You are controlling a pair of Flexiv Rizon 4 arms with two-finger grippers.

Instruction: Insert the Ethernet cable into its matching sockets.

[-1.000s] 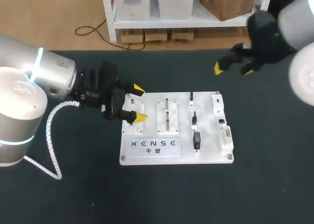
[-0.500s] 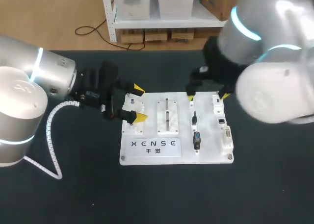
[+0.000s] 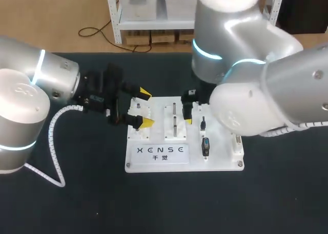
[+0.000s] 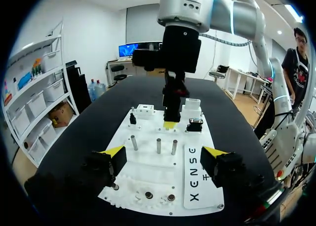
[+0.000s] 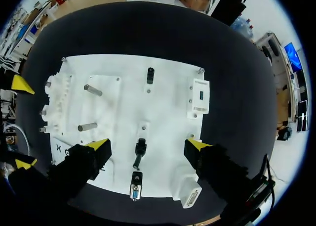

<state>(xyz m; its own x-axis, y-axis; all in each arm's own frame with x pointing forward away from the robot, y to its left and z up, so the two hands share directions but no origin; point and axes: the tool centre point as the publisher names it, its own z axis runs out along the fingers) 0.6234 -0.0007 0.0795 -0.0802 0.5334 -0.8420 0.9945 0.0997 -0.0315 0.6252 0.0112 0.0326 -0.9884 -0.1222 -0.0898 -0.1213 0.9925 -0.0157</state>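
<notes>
Left tool (image 4: 165,154) stands wide apart, gripping nothing, its tips astride one end of the white board (image 3: 220,160) on the tabletop (image 3: 77,203). Right tool (image 5: 148,144), also apart, hovers over the board's middle, above the short black cable (image 5: 140,152) (plug type unclear) lying on the board.

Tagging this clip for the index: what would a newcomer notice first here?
The bulky right arm looms in the head view, leaning over a white board on the dark table. Its right hand hangs open above the board's small black connectors, while the left hand sits open at the board's left end.
</notes>
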